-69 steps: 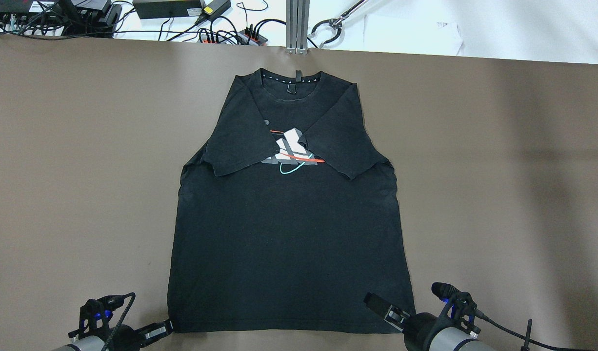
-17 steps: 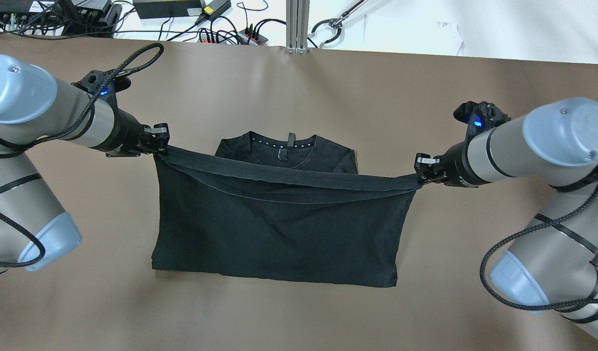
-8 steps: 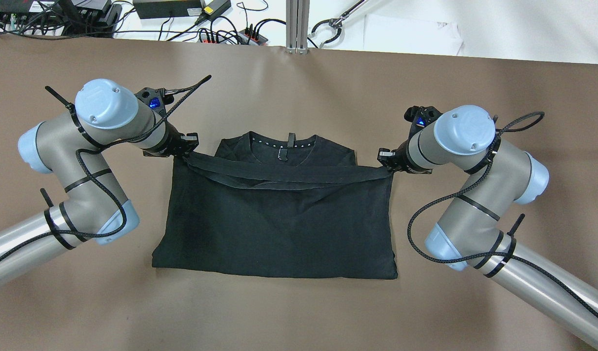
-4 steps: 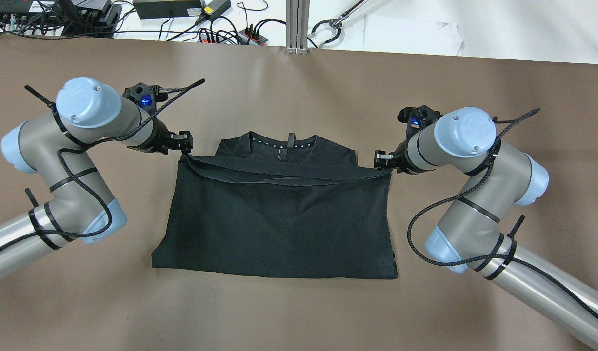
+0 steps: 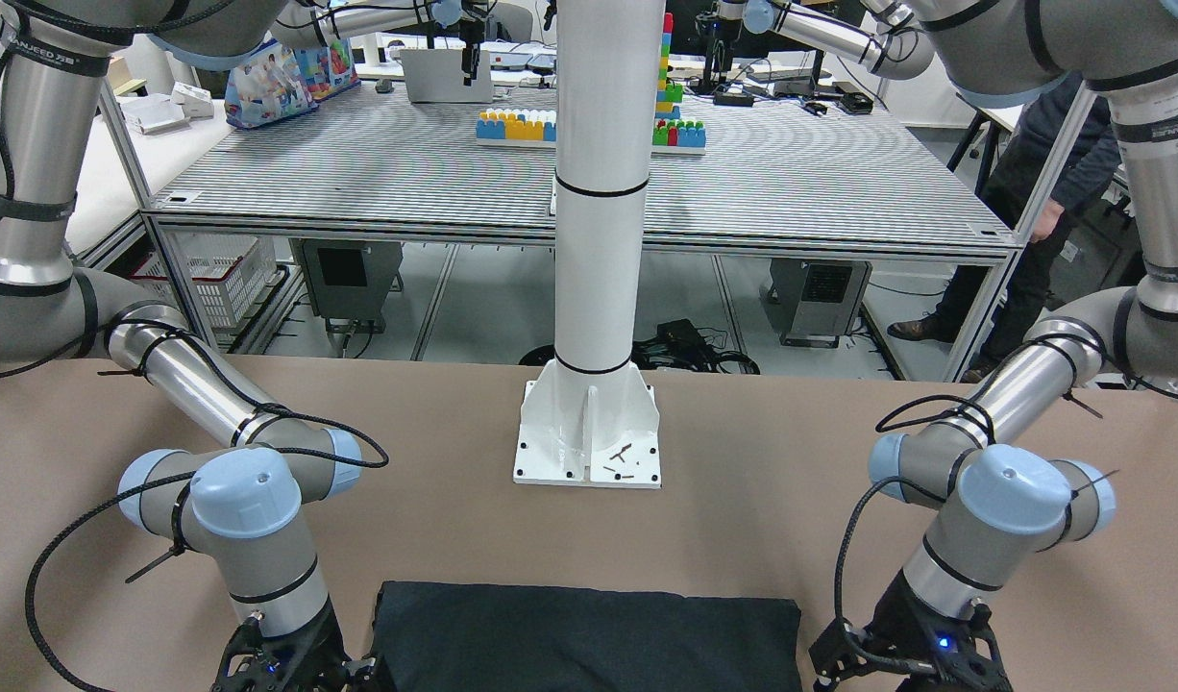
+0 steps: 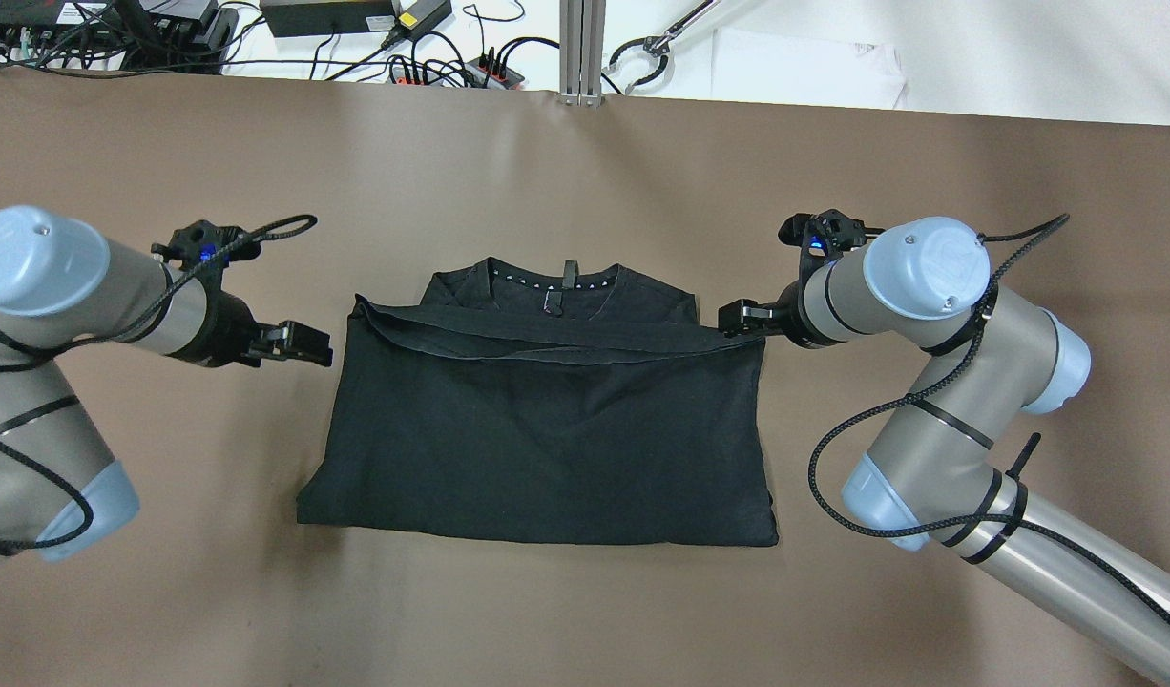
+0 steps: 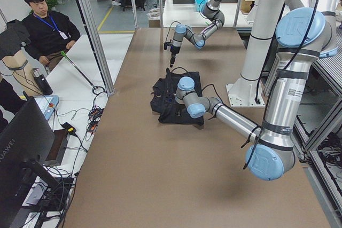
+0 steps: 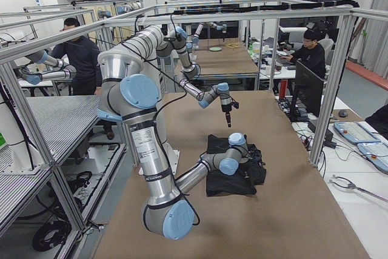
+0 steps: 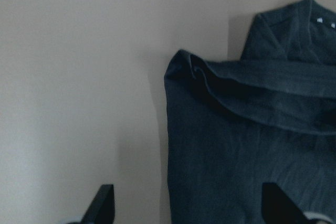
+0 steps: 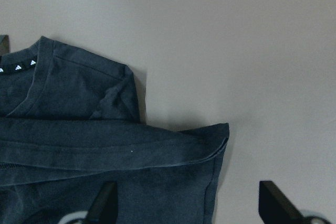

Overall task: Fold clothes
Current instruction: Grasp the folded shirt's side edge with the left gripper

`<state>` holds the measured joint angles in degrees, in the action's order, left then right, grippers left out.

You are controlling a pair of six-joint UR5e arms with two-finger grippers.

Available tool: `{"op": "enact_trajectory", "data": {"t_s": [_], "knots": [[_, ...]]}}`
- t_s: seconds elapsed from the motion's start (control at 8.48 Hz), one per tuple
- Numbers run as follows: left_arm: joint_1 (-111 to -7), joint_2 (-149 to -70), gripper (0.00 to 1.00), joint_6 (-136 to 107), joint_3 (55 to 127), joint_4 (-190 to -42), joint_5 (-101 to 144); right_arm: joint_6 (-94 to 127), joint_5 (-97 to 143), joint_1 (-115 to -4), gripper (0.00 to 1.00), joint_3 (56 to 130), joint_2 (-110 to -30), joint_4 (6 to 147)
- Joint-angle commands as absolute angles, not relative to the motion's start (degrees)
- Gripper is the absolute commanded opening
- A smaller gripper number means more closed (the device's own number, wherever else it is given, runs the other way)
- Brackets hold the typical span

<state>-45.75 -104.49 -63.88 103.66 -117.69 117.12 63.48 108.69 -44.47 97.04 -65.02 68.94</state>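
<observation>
Overhead exterior view: a black t-shirt (image 6: pixel 547 429) lies folded in half on the brown table (image 6: pixel 585 191), about mid-table. Its collar (image 6: pixel 566 279) is at the far side and peeks out past the hem (image 6: pixel 547 339). The hem runs across the shirt from L to R with a slight sag and a small ruck at its L corner.

My L claw (image 6: pixel 310 344) sits off the shirt's L edge, near it but apart, w/ bare table between. Its wrist cam shows both fingers (image 9: pixel 105 205) spread wide at the bottom of the frame. They grip nothing. The shirt's L edge and the rucked hem corner lie flat ahead of them.

My R claw (image 6: pixel 733 320) is just beside the hem's R corner. I can't tell from overhead if it touches the cloth. Its wrist cam shows the fingers (image 10: pixel 273 200) spread wide, gripping nothing, w/ the hem corner flat on the table ahead of them.

Front-facing cam: the white pillar (image 5: pixel 599 192) stands on its base plate (image 5: pixel 589 461) well behind the shirt's fold. Both arms bend down on either side of the shirt.
</observation>
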Motion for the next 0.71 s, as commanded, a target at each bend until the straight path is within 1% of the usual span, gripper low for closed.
{"op": "enact_trajectory", "data": {"t_s": [0.0, 0.24, 0.35, 0.47, 0.59], "knots": [[-39.05, -99.23, 1.00, -67.48, 104.24, -124.35, 116.63, 64.07, 108.28, -43.42, 0.94, 97.21, -65.13, 68.82], [-34.29, -98.70, 1.00, -68.72, 104.15, -125.07, 112.95, 64.25, 108.11, -43.42, 0.94, 97.56, -65.13, 68.73], [-32.80, -98.79, 0.98, -69.08, 103.89, -125.07, 112.59, 64.25, 108.02, -43.42, 0.94, 97.56, -65.21, 68.73], [-31.91, -98.62, 0.84, -69.26, 103.80, -125.07, 111.54, 64.34, 108.02, -43.42, 0.94, 97.56, -65.21, 68.73], [-31.64, -98.53, 0.62, -69.26, 103.28, -125.07, 111.45, 64.34, 108.02, -43.33, 0.94, 97.56, -65.21, 68.73]]}}
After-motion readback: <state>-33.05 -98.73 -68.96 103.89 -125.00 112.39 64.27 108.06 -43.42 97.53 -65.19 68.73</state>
